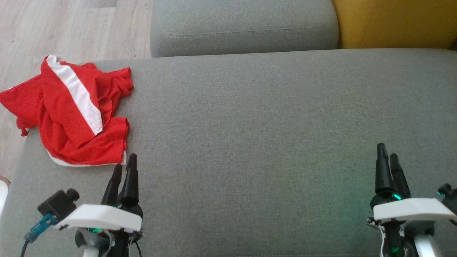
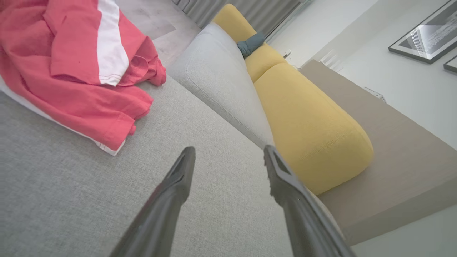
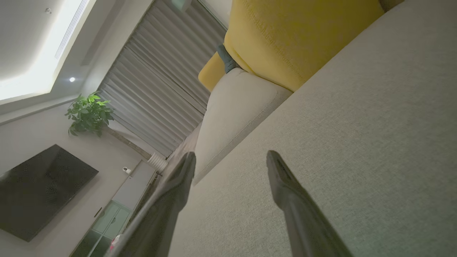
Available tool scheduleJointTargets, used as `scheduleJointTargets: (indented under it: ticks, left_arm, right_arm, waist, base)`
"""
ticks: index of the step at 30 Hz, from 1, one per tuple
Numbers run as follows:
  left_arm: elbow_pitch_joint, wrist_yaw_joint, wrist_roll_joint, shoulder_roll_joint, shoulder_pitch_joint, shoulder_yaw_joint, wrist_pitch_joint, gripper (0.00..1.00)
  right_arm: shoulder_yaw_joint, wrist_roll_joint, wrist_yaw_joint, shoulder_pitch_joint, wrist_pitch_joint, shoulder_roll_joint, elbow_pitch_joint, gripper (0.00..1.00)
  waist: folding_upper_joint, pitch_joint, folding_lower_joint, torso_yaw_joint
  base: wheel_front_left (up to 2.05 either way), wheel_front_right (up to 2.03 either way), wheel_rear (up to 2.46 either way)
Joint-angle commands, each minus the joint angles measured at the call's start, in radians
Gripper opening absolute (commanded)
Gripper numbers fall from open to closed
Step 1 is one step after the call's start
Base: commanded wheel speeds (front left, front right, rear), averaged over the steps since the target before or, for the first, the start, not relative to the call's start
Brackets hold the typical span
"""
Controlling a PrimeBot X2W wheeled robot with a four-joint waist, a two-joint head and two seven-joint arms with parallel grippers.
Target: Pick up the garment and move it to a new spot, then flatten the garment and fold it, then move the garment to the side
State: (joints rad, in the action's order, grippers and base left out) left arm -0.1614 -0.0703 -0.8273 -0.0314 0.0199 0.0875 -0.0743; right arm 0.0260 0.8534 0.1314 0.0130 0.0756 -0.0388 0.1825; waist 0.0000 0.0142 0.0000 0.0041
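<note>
Both grippers hang with jaws spread wide and nothing between them. The left gripper (image 1: 125, 162) hovers well above the grey sofa seat (image 1: 250, 125), its tips pointing at the near hem corner (image 1: 119, 153) of the red garment (image 1: 64, 135), just short of it and not touching. The right gripper (image 1: 387, 150) waits well apart, over bare seat on the far side.

The garment lies crumpled at the seat's left end, a white stripe (image 1: 76, 92) running across its top fold. One part spills past the edge above the wooden floor (image 1: 53, 28). Behind the seat sit a grey back cushion (image 1: 242, 25) and a yellow cushion (image 1: 392, 21).

The step in hand looks like the first pick-up, and the left arm is the natural one for it. A pinch on the thin hem alone would probably drag the rest, so the jaws should reach further in and close on a thicker gathered fold near the stripe. They should press lightly into the upholstery without snagging it. A straight lift should free the overhanging part before any sideways carry. The open middle of the seat gives room for flattening, and there the right arm can reach to help.
</note>
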Motion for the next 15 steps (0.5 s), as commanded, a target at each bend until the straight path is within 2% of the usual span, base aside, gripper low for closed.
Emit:
scheduleJointTargets:
  ticks: [1,15]
  left_arm:
    - [0.045,0.005,0.041,-0.013,-0.020,-0.008,-0.017,1.00]
    - [0.061,0.028,0.220,-0.014,-0.003,0.010,-0.058,1.00]
  right_arm:
    - [-0.021,-0.042,0.000,-0.017,0.014,-0.007,-0.045,1.00]
    - [-0.055,-0.253,0.000,-0.013,0.055,-0.008,-0.060,1.00]
  waist:
    - [0.0000,0.001,0.0000,0.000]
    - [0.0000,0.004,0.0000,-0.003]
  base:
    - [0.00,0.00,0.00]
    - [0.00,0.00,0.00]
